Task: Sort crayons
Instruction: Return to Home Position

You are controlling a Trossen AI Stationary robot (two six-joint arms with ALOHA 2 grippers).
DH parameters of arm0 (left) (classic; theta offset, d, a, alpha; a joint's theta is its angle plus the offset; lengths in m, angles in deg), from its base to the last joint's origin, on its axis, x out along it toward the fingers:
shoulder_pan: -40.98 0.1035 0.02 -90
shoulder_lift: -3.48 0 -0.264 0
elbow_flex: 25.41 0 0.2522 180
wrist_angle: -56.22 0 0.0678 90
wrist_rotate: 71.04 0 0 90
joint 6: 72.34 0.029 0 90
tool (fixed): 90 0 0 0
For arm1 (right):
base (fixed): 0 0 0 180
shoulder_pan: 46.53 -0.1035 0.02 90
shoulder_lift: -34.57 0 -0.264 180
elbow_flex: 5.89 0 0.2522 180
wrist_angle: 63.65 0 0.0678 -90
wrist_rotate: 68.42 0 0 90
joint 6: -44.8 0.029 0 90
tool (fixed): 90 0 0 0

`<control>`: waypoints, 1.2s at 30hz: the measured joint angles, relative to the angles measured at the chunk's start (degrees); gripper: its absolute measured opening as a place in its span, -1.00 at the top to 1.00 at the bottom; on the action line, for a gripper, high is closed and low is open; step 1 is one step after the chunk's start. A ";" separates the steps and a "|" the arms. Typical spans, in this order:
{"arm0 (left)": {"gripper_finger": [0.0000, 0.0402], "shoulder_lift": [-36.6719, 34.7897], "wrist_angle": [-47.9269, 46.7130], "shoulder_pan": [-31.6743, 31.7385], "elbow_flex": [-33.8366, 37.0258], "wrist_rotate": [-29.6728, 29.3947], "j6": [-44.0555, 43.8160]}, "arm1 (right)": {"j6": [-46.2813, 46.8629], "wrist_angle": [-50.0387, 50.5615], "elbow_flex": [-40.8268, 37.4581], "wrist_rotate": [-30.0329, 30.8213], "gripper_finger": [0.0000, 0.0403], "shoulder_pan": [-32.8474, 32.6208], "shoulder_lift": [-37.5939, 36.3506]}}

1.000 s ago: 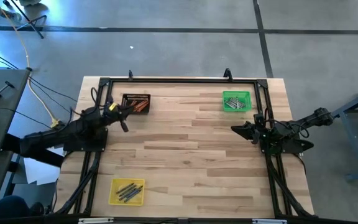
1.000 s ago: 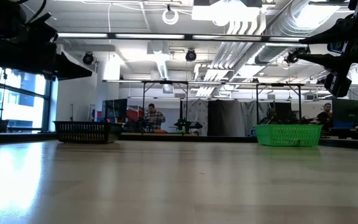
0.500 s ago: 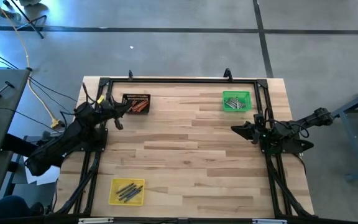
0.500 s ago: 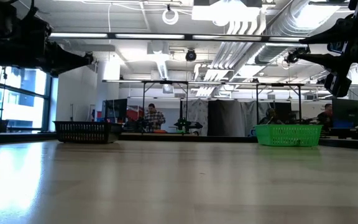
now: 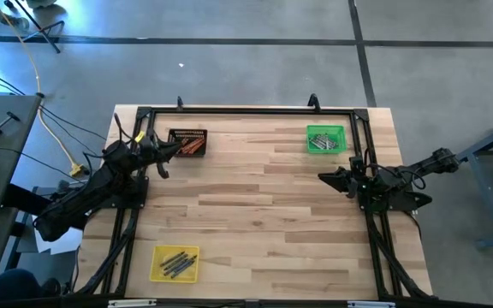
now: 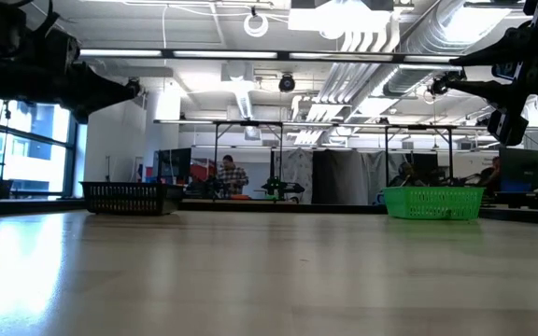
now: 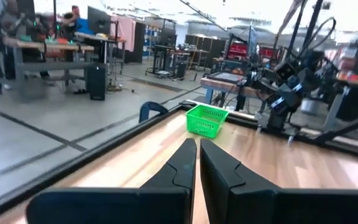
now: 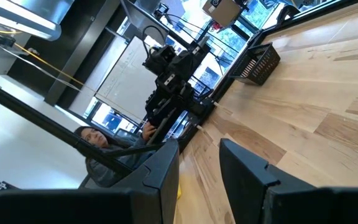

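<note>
Orange-red crayons (image 5: 195,146) lie in a black tray (image 5: 187,134) at the far left. Grey crayons (image 5: 320,142) lie in a green tray (image 5: 338,130) at the far right, and more grey ones (image 5: 175,262) in a yellow tray (image 5: 157,272) at the near left. My left gripper (image 5: 176,148) is shut and hangs level above the table, at the black tray's near left edge, pointing toward the green tray (image 7: 206,120). My right gripper (image 5: 323,177) hangs open at the right side, well above the table, with nothing between its fingers (image 8: 166,163).
A black frame (image 5: 246,110) runs along the table's far edge and down both sides. The wooden top between the three trays is bare. Beyond the table, a person sits behind the left arm (image 8: 98,144), and people stand farther back in the room (image 6: 230,175).
My left gripper has turned a little but has otherwise barely moved. It has stayed shut. Over the last half second it has kept still.
</note>
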 joint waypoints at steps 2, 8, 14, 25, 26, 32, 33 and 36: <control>0.95 0.00 0.01 0.00 0.00 -0.23 -2.01 | 0.02 -0.02 0.00 0.00 0.45 -0.02 0.00; 0.95 0.00 -0.01 0.05 0.00 -2.26 -2.73 | 0.02 -0.01 0.00 0.00 0.45 0.00 0.00; 0.95 0.00 -0.25 0.04 0.02 -2.54 -2.77 | 0.02 -0.02 0.00 0.00 0.45 0.00 0.00; 0.95 0.00 -0.50 0.20 0.04 -9.62 -3.17 | 0.02 0.00 0.00 0.00 0.45 -0.02 0.00; 0.95 0.00 -0.50 0.20 0.04 -10.40 -3.14 | 0.02 0.00 0.00 0.00 0.45 0.00 0.00; 0.95 0.01 -1.92 0.20 0.07 -11.34 -1.72 | 0.02 0.00 0.00 0.00 0.45 -0.02 0.00; 0.95 0.00 -1.79 0.20 0.07 -11.41 -1.96 | 0.02 -0.01 0.00 0.00 0.45 -0.01 0.00; 0.95 0.00 -1.76 0.20 0.07 -11.41 -2.76 | 0.02 0.00 0.00 0.00 0.45 0.00 -0.01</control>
